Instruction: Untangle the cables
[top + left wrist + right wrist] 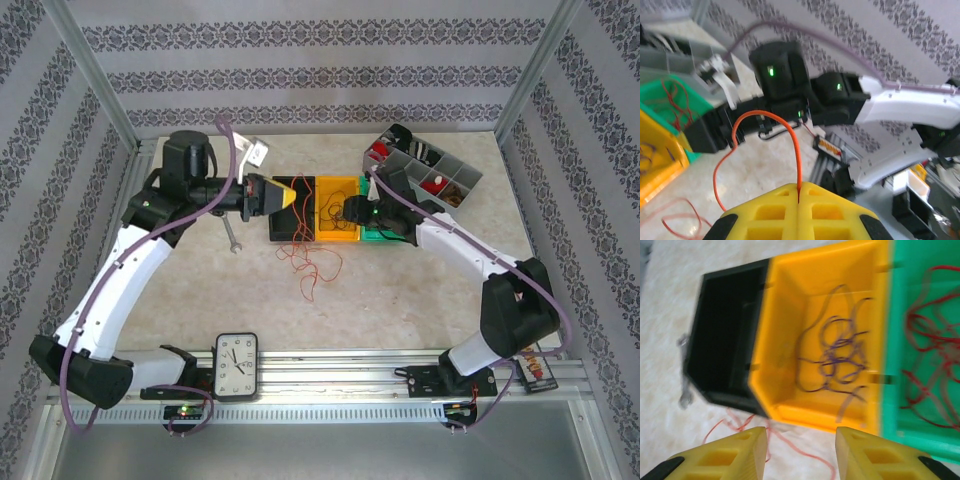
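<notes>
**Cables: colour sort part done, left gripper has one orange strand**

- The loose orange-red bunch lies on the table, just in front of the black bin and partly touching its near edge. That bin looks empty, so I'd guess it's meant for the orange ones.
- The dark blue cables are curled in the orange bin and the red cables in the green bin. The bins sit side by side and touching, one colour each, which fits the sort.
- Left gripper: fingers fully closed with the orange strand pinched in the seam. The strand loops up and over, then drops towards the table. It's held high, probably to draw that one strand clear of the bunch. I can't tell whether its far end is free or snagged.
- Right gripper: fingers apart with nothing between them. It hovers above the middle of the orange bin, with the dark blue cables below it. Looks ready to pin or pick the bunch, though that's a guess.
- Left arm: elbow out to the far left, forearm running to the back and a little right, fingertips pointing at the black bin.
- Right arm: arched up from its base and leaning left, wrist pitched down so it looks into the bins.
</notes>
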{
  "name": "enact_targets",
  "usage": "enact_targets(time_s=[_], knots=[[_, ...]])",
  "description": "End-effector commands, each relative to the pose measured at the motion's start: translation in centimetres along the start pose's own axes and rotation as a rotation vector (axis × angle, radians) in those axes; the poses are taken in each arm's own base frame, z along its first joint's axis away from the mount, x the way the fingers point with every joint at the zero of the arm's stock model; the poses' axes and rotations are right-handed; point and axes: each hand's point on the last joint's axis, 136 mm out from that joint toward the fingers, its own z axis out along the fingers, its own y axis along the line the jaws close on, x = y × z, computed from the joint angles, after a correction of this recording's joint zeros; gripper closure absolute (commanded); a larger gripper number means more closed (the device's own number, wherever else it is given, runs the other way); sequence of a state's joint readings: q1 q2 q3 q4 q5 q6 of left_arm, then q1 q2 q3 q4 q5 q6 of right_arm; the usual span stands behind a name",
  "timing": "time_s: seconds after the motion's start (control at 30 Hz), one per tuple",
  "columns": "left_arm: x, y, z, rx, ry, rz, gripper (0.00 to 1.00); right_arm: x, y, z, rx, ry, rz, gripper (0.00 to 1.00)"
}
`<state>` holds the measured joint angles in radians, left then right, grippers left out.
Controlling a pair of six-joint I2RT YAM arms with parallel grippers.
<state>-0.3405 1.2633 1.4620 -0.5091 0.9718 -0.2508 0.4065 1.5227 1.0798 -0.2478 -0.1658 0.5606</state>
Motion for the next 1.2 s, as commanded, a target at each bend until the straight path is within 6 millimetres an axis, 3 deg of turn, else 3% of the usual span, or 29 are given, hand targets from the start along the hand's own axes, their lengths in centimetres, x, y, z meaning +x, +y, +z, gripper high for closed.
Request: enact_targets(time_s=[0.0,0.13,0.33,0.63,0.83,0.93,1.17], knots=[[-3.3,1.5,0.1,-0.104,-0.095,0.044,1.0,-1.6,-4.0,-1.7,0.136,-0.118,0.129,0.58],[-5.1,5.6,0.9,-0.259,-0.136,0.053,1.0,-1.3,-5.5,-2.3,0.159,-0.12,0.15,0.58],[-6.8,10.8,3.1,-0.374,-0.156,0.064,1.0,-0.2,-6.2,-2.6,0.168,-0.106,0.149,0.58],[-7.3,15.2,5.5,-0.413,-0.148,0.066,1.0,0.3,-6.0,-2.7,0.151,-0.086,0.121,0.58],[-6.6,17.9,5.8,-0.481,-0.127,0.059,1.0,0.9,-6.2,-2.4,0.15,-0.066,0.12,0.58],[-7.2,18.2,5.5,-0.492,-0.134,0.065,1.0,1.0,-6.2,-2.3,0.149,-0.059,0.12,0.58],[-9.9,14.7,4.7,-0.404,-0.217,0.138,1.0,1.2,-6.5,-2.2,0.156,-0.058,0.127,0.58]])
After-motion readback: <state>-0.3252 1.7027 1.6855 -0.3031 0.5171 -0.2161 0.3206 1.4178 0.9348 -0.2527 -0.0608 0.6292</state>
